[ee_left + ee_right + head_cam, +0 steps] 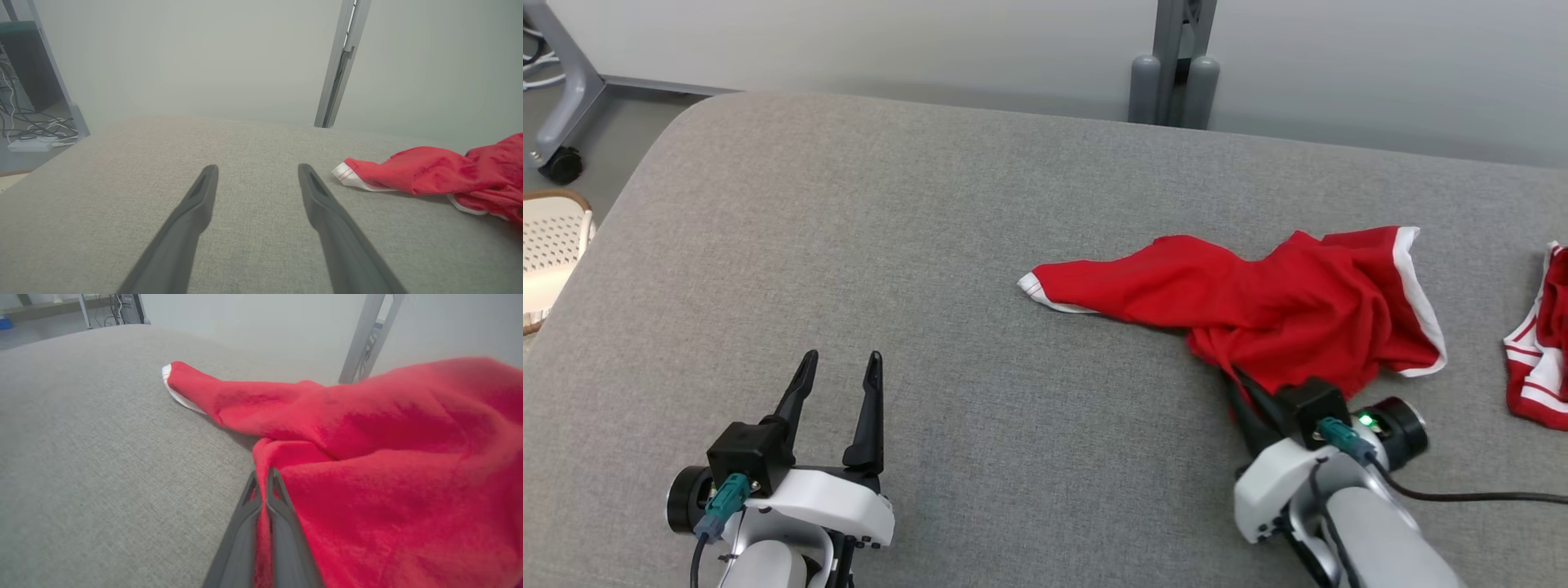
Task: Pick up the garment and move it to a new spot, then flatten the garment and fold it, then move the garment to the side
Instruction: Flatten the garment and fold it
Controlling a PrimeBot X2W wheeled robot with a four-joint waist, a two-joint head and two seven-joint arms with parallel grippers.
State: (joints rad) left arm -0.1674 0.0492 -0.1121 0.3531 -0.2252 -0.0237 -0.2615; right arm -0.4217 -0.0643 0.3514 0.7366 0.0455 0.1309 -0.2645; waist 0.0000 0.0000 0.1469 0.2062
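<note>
Garment [1258, 306] is the red one with white trim. From where I'm driving, it lies crumpled on the right half of the grey worktop [931, 245], one sleeve-like end stretched out to the left. My right claw [262, 479] is pinched shut on the near edge of the cloth, with red fabric caught between the fingers. My left claw [842, 359] sits wide open over bare worktop, well apart from the garment. Another red-and-white piece [1539, 343] lies at the far right edge.

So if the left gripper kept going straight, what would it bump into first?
Probably nothing: the left gripper points across bare grey cushion; the red garment lies off to its right.
</note>
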